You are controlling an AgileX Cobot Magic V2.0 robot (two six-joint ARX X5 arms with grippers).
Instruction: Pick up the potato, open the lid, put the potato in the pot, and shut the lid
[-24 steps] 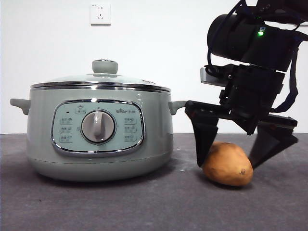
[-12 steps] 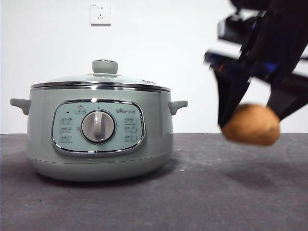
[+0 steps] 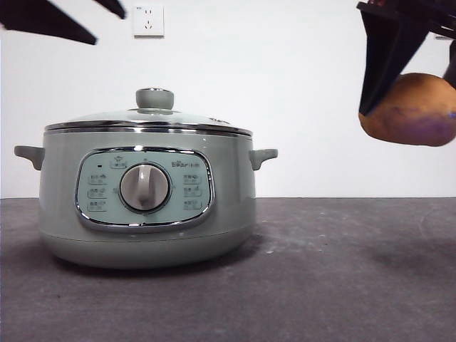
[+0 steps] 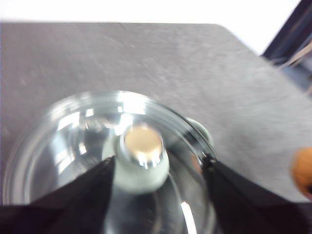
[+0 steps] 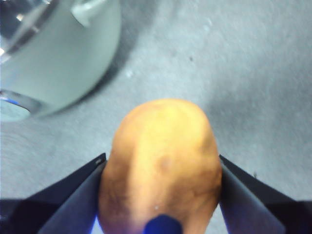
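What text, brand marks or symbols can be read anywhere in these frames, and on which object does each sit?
"Bear" plus some small characters, apparently: brand mark on the pot's control panel, upper right of the dial; too small to be sure.
Button labels around the dial: too small to read.
Wall socket: tiny marking at the upper left corner, too small to read.
Lid, potato: no writing.
Both wrist views: blurred, no text.

A dark grey matte table (image 3: 320, 285) spans the lower part of the front view, faintly speckled and scuffed. Behind it rises a plain white wall (image 3: 285, 85). A white wall socket (image 3: 148, 21) sits on that wall toward eleven o'clock, its slots dark. Soft shadows lie across the table toward four o'clock
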